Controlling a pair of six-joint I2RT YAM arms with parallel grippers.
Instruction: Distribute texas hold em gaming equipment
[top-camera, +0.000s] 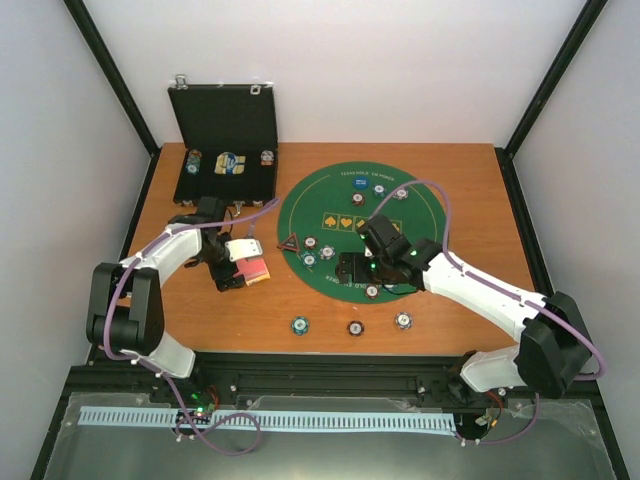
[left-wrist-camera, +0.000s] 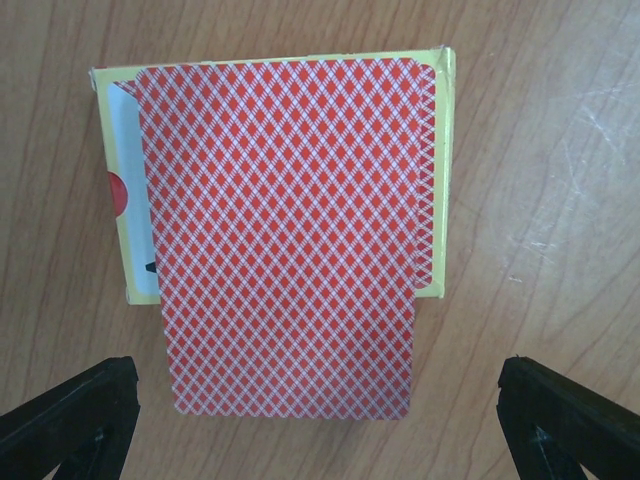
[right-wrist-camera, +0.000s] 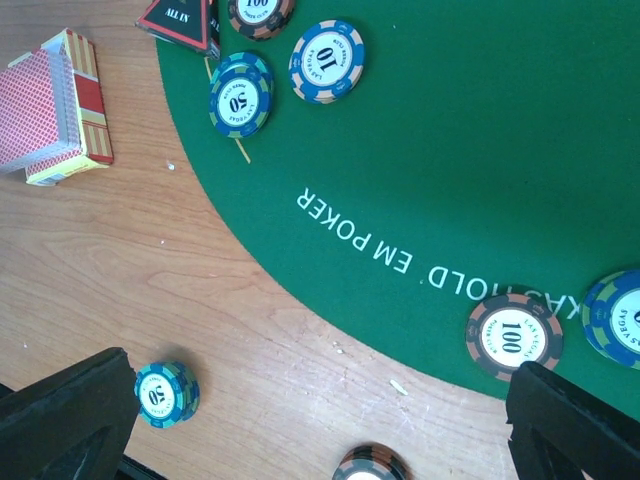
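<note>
Top: cards (top-camera: 252, 268) on bench (top-camera: 450, 330), just left of mat (top-camera: 330, 215), under left claw (top-camera: 232, 275). Right claw (top-camera: 355, 272) is over the mat's near edge. 3 chips (top-camera: 355, 327) on bare wood along the near edge. More on the mat, some hidden by the right arm, so count unsure. 1 triangle (top-camera: 290, 242) at the mat's left edge. Open case (top-camera: 225, 120) at far-left corner, contents too small to make out.

Left wrist: cards lie skewed on 1 yellow box (left-wrist-camera: 445, 150). Fingers (left-wrist-camera: 70, 420) wide apart, touching nothing.

Right wrist: 7 chips, 5 on mat and 2 on wood, 3 of them cut by the frame. Triangle cut off at top. Fingers (right-wrist-camera: 60, 410) apart, empty.
</note>
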